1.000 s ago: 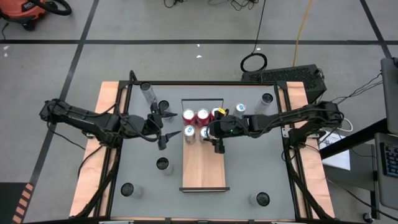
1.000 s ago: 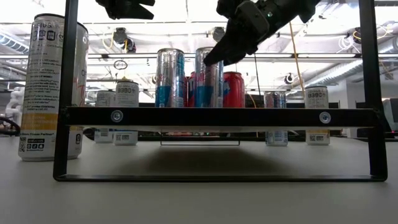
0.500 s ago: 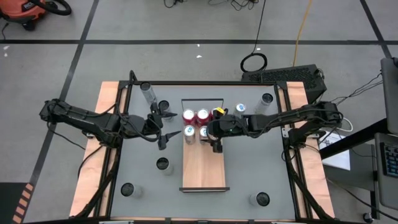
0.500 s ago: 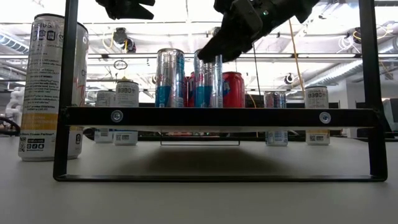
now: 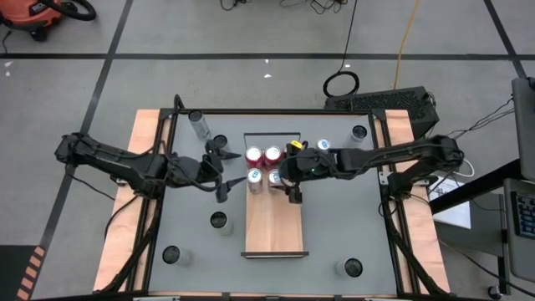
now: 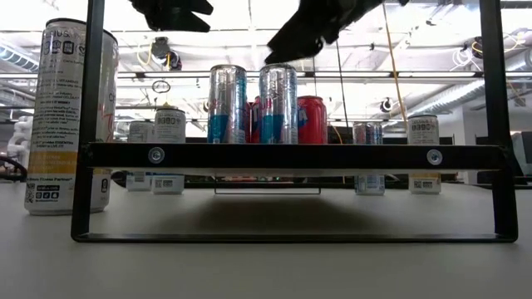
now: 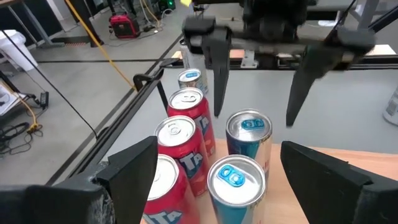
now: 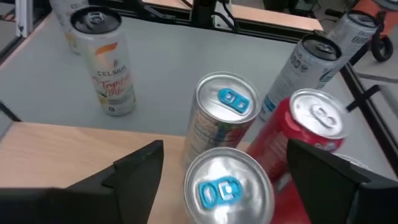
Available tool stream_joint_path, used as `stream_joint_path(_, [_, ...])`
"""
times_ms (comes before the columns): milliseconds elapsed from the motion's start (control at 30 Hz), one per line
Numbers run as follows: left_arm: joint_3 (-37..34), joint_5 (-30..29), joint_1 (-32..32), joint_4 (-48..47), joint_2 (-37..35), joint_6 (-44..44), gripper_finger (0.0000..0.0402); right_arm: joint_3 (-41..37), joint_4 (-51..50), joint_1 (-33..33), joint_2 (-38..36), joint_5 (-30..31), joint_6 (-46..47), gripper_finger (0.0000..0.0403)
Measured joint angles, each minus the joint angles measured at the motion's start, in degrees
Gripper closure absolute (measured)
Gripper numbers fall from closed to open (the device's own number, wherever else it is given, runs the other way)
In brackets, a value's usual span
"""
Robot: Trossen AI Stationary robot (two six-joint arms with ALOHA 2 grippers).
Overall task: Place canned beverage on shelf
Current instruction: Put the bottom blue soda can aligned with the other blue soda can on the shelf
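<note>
The shelf (image 5: pixel 273 221) is a long light-wood board in the middle of the table, with a wire rail (image 5: pixel 272 135) at its far end. Three red cans (image 5: pixel 263 155) and two silver-blue cans (image 5: pixel 254 176) stand upright on their bases at its far end. My right gripper (image 5: pixel 284 184) is open just above the right silver-blue can (image 8: pixel 227 186), with a finger on either side and clear of it (image 7: pixel 254 118). In the low view, my right gripper (image 6: pixel 299 37) is above the can's top (image 6: pixel 278 68). My left gripper (image 5: pixel 219 176) is open and empty, left of the shelf (image 7: pixel 217 146).
Several more cans stand on the grey table around the shelf: a tall one (image 5: pixel 201 125) at the far left, one (image 5: pixel 324 146) right of the shelf, one (image 5: pixel 219 220) at the near left, and others toward the corners (image 5: pixel 351 267). A Celsius can (image 8: pixel 102 59) stands nearby.
My right gripper has gone up off the top of the right silver-blue can and now hangs clear above it. The can was leaning a little half a second ago. It now stands upright on the shelf beside the other silver-blue can.
</note>
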Motion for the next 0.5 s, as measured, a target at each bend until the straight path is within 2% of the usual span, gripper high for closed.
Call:
stream_joint_path(267, [-0.02, -0.19, 0.02, 1.04, -0.02, -0.57, 0.0063, 1.36, -14.85, 1.21, -8.03, 0.09, 3.68, 0.0107])
stream_joint_path(400, [-0.02, -0.26, 0.11, -0.06, -0.07, -2.87, 0.0063, 1.33, -20.77, 1.8, -7.4, 0.3, 7.06, 0.0132])
stream_joint_path(500, [-0.02, -0.96, 0.2, 0.27, -0.07, -2.88, 0.0063, 1.33, -21.67, 2.2, -4.71, 0.31, 7.86, 0.0161])
